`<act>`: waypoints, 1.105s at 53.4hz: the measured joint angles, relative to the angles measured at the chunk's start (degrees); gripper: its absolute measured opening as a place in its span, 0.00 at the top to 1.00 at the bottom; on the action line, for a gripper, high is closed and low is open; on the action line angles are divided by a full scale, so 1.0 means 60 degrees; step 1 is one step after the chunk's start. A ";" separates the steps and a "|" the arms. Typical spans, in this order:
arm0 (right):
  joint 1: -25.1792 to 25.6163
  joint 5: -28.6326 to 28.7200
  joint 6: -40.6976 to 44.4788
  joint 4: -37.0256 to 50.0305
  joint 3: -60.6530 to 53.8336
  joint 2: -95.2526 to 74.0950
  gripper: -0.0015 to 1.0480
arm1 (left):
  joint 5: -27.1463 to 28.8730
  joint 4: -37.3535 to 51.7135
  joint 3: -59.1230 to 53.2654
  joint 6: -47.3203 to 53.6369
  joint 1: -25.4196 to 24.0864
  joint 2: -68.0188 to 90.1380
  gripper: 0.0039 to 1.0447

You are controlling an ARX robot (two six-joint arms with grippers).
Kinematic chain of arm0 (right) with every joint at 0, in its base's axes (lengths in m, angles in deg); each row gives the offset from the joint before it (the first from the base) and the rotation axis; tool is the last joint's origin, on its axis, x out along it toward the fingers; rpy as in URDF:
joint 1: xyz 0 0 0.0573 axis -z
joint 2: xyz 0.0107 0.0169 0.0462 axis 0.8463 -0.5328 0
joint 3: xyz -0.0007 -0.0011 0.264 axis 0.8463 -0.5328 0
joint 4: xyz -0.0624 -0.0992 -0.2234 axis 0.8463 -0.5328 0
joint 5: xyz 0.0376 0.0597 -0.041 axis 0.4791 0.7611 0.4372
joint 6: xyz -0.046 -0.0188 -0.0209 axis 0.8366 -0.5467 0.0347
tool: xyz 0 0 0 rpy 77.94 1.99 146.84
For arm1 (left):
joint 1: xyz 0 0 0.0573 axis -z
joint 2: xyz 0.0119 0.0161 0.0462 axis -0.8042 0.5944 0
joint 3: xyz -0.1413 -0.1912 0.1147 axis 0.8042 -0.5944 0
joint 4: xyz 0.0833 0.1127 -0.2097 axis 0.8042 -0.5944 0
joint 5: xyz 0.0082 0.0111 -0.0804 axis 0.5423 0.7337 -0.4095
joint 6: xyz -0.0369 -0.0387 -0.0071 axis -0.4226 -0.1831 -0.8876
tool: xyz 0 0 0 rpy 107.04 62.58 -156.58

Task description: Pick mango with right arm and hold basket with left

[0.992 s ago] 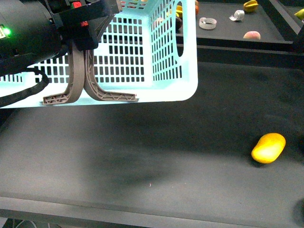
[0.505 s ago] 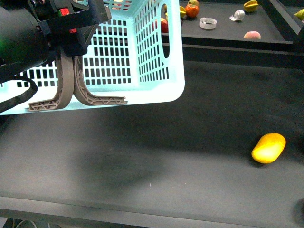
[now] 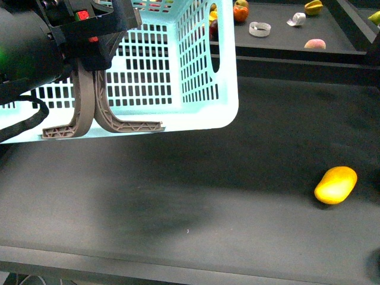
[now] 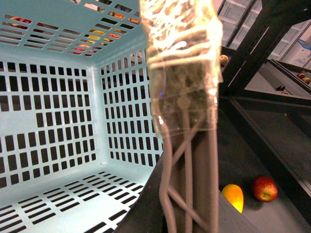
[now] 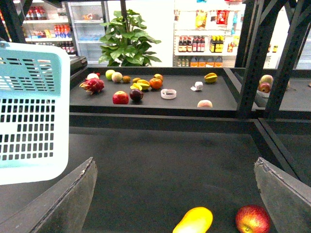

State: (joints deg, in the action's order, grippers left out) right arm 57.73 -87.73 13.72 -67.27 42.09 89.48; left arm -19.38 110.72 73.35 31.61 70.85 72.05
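Upper left, my left gripper (image 3: 94, 37) is clamped on the basket (image 3: 196, 71) handles (image 3: 89, 101); my right gripper (image 5: 175, 167) gapes wide, mango (image 3: 336, 184) lower right.

Black left arm (image 3: 27, 56), looping cable (image 3: 40, 114)

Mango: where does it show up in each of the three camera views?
Front view: mango low at the right.
Left wrist view: mango near the picture's bottom edge, beside a red apple.
Right wrist view: mango at the picture's bottom centre, beside that apple.
Shared landmark: the turquoise basket, in all three.
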 joint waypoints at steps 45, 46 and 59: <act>0.0000 0.0000 0.0000 0.0000 0.0000 0.0000 0.08 | 0.0044 0.0000 0.0000 0.0000 0.0000 0.0000 0.95; 0.0000 0.0000 0.0000 0.0000 0.0000 0.0000 0.08 | 0.0044 0.0000 0.0000 0.0000 0.0000 0.0000 0.95; 0.0000 0.0004 0.0000 0.0000 0.0000 0.0000 0.08 | 0.0036 0.0000 0.0000 0.0000 0.0000 0.0000 0.95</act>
State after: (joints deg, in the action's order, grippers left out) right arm 57.73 -87.71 13.72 -67.27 42.09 89.48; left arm -19.16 110.72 73.35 31.61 70.85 72.05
